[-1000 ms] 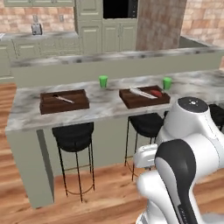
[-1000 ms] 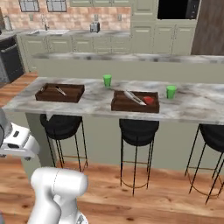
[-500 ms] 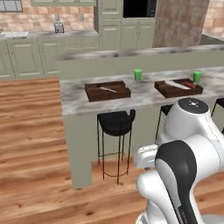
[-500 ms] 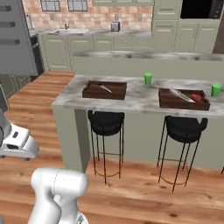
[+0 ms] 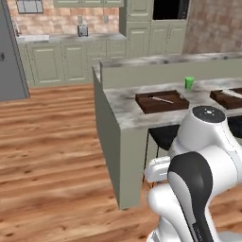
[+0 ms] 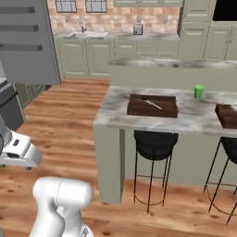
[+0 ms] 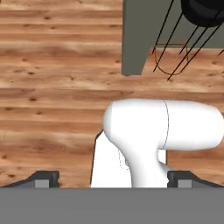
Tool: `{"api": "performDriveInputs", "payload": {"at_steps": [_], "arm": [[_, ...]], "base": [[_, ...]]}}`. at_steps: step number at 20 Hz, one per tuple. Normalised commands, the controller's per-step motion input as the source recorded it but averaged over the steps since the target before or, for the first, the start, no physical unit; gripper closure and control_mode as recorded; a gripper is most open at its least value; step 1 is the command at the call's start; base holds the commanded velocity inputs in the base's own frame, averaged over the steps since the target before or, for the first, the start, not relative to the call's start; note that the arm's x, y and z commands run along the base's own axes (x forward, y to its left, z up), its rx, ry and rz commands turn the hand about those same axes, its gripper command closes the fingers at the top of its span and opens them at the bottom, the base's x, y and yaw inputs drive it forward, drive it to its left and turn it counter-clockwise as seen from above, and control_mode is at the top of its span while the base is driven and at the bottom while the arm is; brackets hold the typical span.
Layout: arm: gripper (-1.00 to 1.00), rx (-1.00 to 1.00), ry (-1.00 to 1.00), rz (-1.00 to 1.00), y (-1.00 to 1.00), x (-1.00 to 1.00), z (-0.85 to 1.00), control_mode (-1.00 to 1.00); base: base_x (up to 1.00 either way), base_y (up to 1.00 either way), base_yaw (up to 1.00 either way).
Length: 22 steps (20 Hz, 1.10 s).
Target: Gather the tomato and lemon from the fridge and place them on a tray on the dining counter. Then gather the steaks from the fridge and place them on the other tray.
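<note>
My gripper (image 7: 113, 179) points down at the wood floor, open, its fingertips (image 7: 43, 179) wide apart with nothing held between them. The grey fridge (image 6: 28, 41) with three door shelves stands at the far left, door open, and its edge (image 5: 9, 56) also shows in the left base view. The dining counter (image 6: 115, 113) with its marbled top carries a dark brown tray (image 6: 152, 105) near its left end. A second tray (image 6: 227, 115) is cut off at the right. Both trays (image 5: 162, 101) (image 5: 229, 98) lie right of centre in the left base view. Tomato, lemon and steaks are out of view.
A green cup (image 6: 199, 91) stands behind the near tray. Black stools (image 6: 155, 143) sit under the counter overhang. The counter's sage base (image 7: 140, 35) and a stool (image 7: 205, 8) are just ahead in the hand view. Open wood floor (image 5: 52, 142) stretches left toward the fridge and wall cabinets (image 6: 92, 55).
The base has swung left: the counter and trays slid to the right of both views and the fridge came in at the left. The gripper stays open.
</note>
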Motion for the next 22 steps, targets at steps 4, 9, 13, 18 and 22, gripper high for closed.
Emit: {"api": "performDriveInputs", "payload": {"at_steps": [4,9,13,18,22], "arm": [[-1.0,0.0,0.0,0.0,0.0,0.0,0.0,1.0],[-1.0,0.0,0.0,0.0,0.0,0.0,0.0,1.0],[-1.0,0.0,0.0,0.0,0.0,0.0,0.0,1.0],[-1.0,0.0,0.0,0.0,0.0,0.0,0.0,1.0],[-1.0,0.0,0.0,0.0,0.0,0.0,0.0,1.0]], "base": [[0.72,1.0,0.0],[0.77,1.0,0.0],[0.86,1.0,0.0],[0.96,1.0,0.0],[0.85,0.76,0.0]]}}
